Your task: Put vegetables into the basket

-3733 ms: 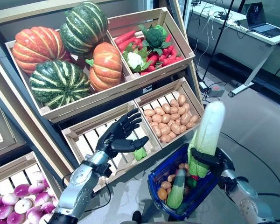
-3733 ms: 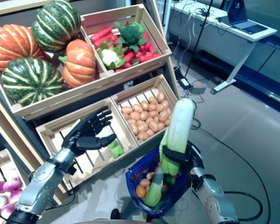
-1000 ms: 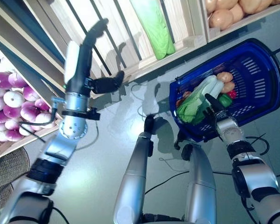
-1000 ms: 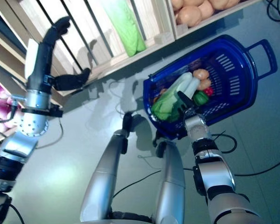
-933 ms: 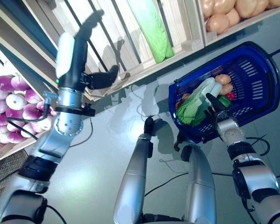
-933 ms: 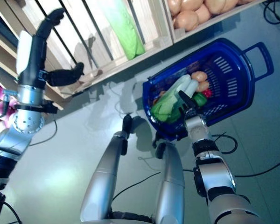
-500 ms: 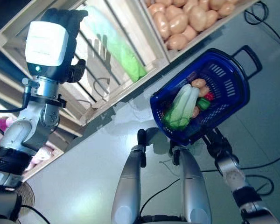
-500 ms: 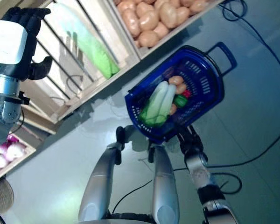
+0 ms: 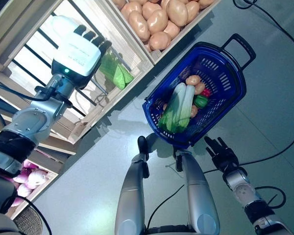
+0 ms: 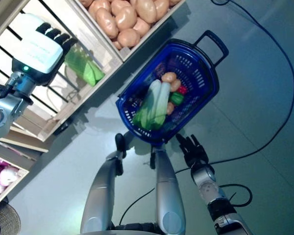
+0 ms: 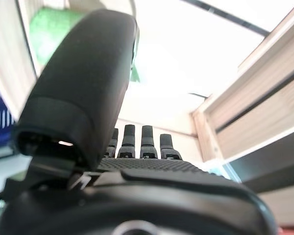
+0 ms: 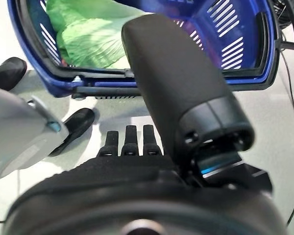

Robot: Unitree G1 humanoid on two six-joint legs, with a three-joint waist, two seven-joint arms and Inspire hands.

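The blue basket (image 9: 220, 66) stands on the floor below the wooden stand. In it lie a long green and white cabbage (image 9: 179, 105), several round tan potatoes (image 9: 192, 80), a green pepper (image 9: 201, 101) and something small and red (image 9: 206, 92). My right hand (image 9: 221, 155) is open and empty just outside the basket's near rim; its wrist view shows straight fingers (image 12: 130, 142) before the basket (image 12: 264, 49) and the cabbage (image 12: 88, 36). My left hand (image 9: 78, 46) is open inside the slatted crate, its fingers (image 11: 137, 142) straight, right beside a long green vegetable (image 9: 115, 73).
The wooden stand's slatted crate (image 9: 112, 95) and a neighbouring crate sit close to the basket's far side. Grey floor (image 9: 264, 112) stretches to the right of the basket.
The camera has tilted. My right hand has let go of the cabbage, which now lies in the basket, and drawn back outside the rim. My left hand has reached into the crate to the green vegetable.
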